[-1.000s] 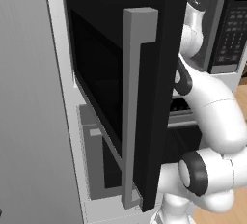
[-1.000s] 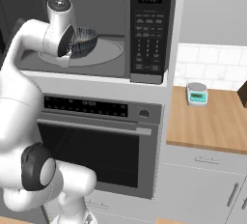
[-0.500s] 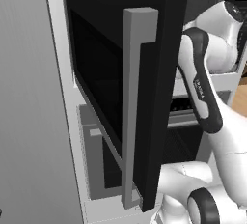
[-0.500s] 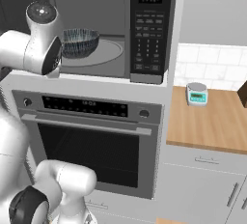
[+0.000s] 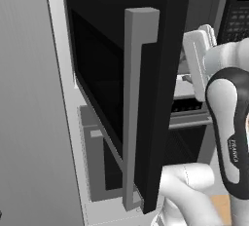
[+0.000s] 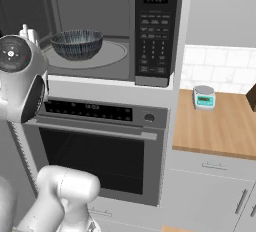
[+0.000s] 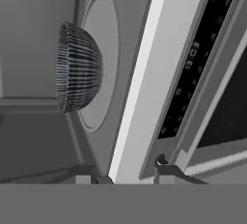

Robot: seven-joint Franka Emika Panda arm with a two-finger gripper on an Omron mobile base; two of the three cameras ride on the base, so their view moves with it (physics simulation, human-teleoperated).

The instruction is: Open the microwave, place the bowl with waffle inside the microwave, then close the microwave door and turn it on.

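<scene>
From the left base view, the microwave door (image 5: 121, 93) stands swung wide open; it looks stiff and heavy, best pushed on its grey bar handle (image 5: 136, 108). It hides the cavity behind it.

From the right base view, the bowl (image 6: 77, 44) sits on the turntable inside the microwave (image 6: 100, 31); the waffle I cannot see.

From the hand view, the gripper (image 7: 129, 174) holds nothing, fingers apart, just outside the microwave.
</scene>
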